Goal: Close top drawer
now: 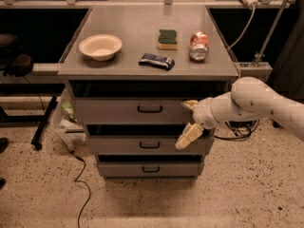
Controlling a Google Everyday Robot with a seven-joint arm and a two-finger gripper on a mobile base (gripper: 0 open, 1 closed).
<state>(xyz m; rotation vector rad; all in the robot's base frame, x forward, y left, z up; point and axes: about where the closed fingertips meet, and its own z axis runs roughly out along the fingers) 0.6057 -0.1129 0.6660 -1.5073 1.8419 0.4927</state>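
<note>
The grey metal cabinet (142,25) fills the middle of the view; the white robot arm (259,103) reaches in from the cabinet's right; the top drawer (109,112) sits just under the cabinet's top, a dark gap above its front panel; the gripper (188,121) is at the right end of that panel, fingers spread and grasping nothing, the upper one on the panel; on the cabinet's top sit a cream bowl (100,47) at left, a dark packet (156,60) near the front edge, a sponge (167,38) and a drinks can (198,45) at right.
</note>
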